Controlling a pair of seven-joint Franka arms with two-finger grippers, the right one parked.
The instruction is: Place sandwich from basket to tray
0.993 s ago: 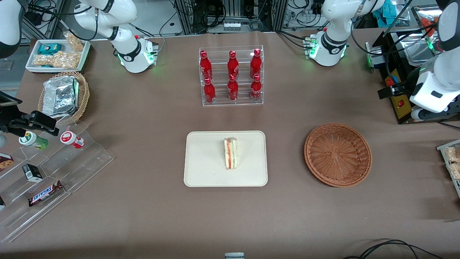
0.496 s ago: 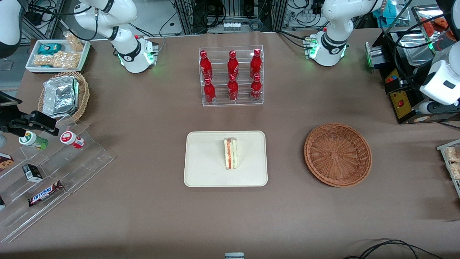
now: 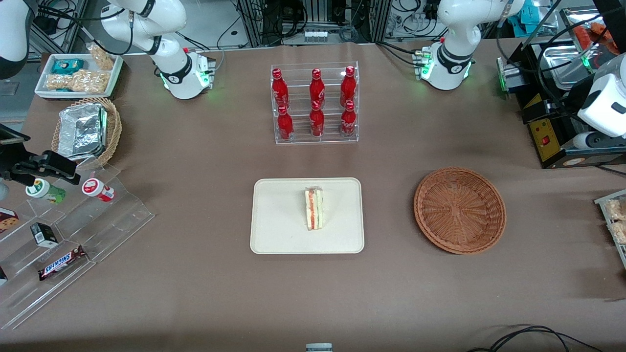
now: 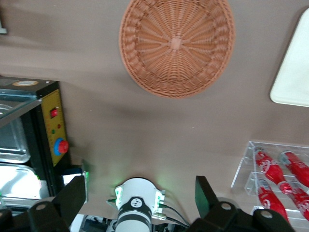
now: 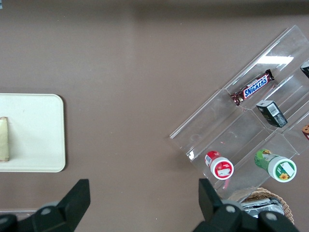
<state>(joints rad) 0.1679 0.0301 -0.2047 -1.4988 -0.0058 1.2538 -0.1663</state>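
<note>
The sandwich (image 3: pixel 314 209) stands on its edge near the middle of the cream tray (image 3: pixel 279 215), white bread with an orange-red layer showing. The reddish-brown basket (image 3: pixel 459 210) sits beside the tray toward the working arm's end and holds nothing. My left gripper (image 4: pixel 139 186) is open and empty. It hangs high at the working arm's end of the table, by the black control box, well away from basket (image 4: pixel 176 46) and tray (image 4: pixel 294 72). In the right wrist view an edge of the sandwich (image 5: pixel 4 139) shows on the tray (image 5: pixel 34 130).
A clear rack of red bottles (image 3: pixel 315 102) stands farther from the camera than the tray. The black control box (image 3: pixel 543 132) sits near the basket. Toward the parked arm's end are a foil-filled tan basket (image 3: pixel 85 129), a snack tray (image 3: pixel 78 73) and acrylic snack steps (image 3: pixel 73 234).
My left arm's hand has risen slightly, with hardly any sideways movement. Sandwich, tray and basket have not moved.
</note>
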